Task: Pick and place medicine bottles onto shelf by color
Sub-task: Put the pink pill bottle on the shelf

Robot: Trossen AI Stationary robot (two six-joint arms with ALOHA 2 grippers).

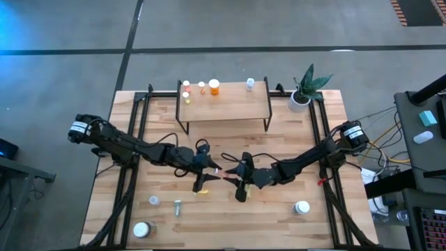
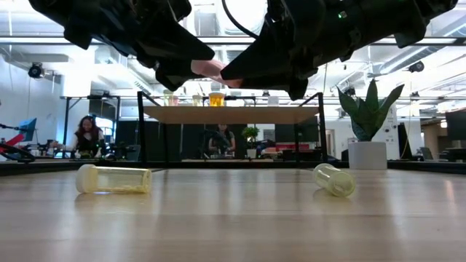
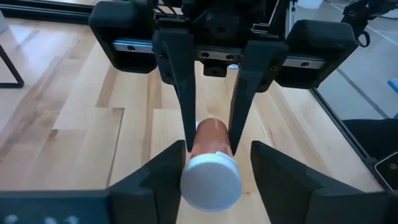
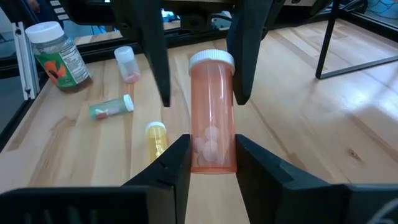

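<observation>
An orange medicine bottle (image 4: 212, 118) with a white cap (image 3: 210, 180) hangs level above the table's middle, between my two grippers. My right gripper (image 4: 211, 143) is shut on it. My left gripper (image 3: 217, 154) comes from the table's left side and stands open, one finger on either side of the cap end. The shelf (image 1: 224, 104) stands at the far middle on thin black legs. Several small bottles (image 1: 214, 86) stand along its far edge. In the low view both grippers hang above the table with the bottle (image 2: 211, 70) between them. My right gripper pinches the bottle's closed bottom end (image 4: 211, 163) between its two fingers. The fingers come nearly level from the table's right side and lie along the bottle. The bottle is clear of the table, its cap pointing toward the left arm. My left gripper has one finger (image 3: 171, 174) close against the cap; whether it touches I cannot tell.
A yellow vial (image 4: 155, 137) lies on the table under the grippers. A green vial (image 4: 112, 107), a small clear vial (image 4: 126, 62) and a large labelled jar (image 4: 57, 56) sit near left. A white-capped bottle (image 1: 302, 207) stands near right, a potted plant (image 1: 303, 90) far right.
</observation>
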